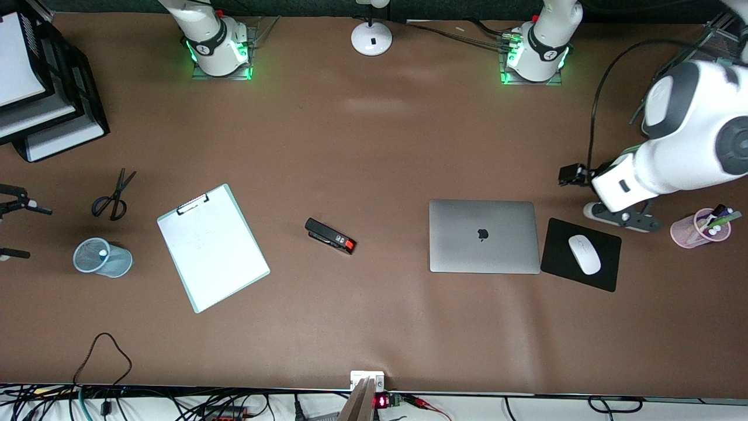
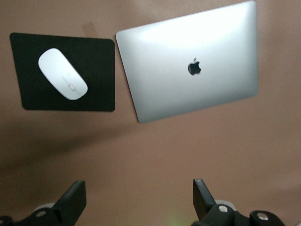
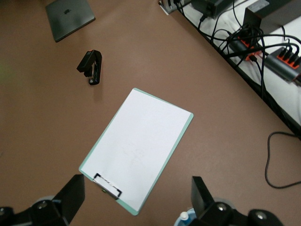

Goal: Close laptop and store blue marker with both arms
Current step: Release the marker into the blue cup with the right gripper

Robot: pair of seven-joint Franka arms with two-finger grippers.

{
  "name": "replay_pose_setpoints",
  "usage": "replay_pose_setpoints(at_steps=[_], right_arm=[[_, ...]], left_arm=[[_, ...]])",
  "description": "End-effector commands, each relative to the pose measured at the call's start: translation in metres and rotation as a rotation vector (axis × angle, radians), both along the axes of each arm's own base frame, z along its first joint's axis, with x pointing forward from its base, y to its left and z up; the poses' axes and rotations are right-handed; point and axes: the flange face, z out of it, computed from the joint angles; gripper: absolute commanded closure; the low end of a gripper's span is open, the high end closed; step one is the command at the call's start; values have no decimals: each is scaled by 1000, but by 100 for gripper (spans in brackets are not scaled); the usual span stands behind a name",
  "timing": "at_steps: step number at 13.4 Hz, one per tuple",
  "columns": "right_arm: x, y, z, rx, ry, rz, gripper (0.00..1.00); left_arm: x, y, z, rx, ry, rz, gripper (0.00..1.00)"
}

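Laptop shut flat on table, just beside mouse pad. Left gripper spread wide, empty, above bare table near laptop. Right gripper spread, empty, off to the side of clipboard. Blue marker in light-blue mesh cup.

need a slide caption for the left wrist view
Open left gripper above the brown table, overlooking the closed silver-grey laptop and the white mouse on its black mouse pad.

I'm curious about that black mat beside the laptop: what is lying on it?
A white computer mouse lies on the black mouse pad, beside the closed laptop. Whatever the mouse covers cannot be seen.
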Motion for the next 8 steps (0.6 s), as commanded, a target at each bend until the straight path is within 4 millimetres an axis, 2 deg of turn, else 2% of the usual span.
replay_pose_setpoints(at_steps=[1, 4, 5, 6, 7, 8], right_arm=[[-20, 47, 27, -92, 117, -114, 0], [-34, 99, 50, -205, 180, -281, 0], [-37, 113, 55, -222, 204, -322, 0], [-41, 123, 56, -238, 220, -342, 0], [-44, 133, 55, -257, 236, -353, 0], [-48, 138, 56, -273, 259, -384, 0]], left_arm=[[-1, 15, 51, 12, 22, -41, 0], [-7, 44, 76, 12, 22, -3, 0], [-20, 54, 95, 23, -3, -15, 0], [-28, 56, 100, 32, -8, -20, 0], [-38, 45, 106, 36, -17, -36, 0], [-44, 45, 105, 18, -15, -30, 0]])
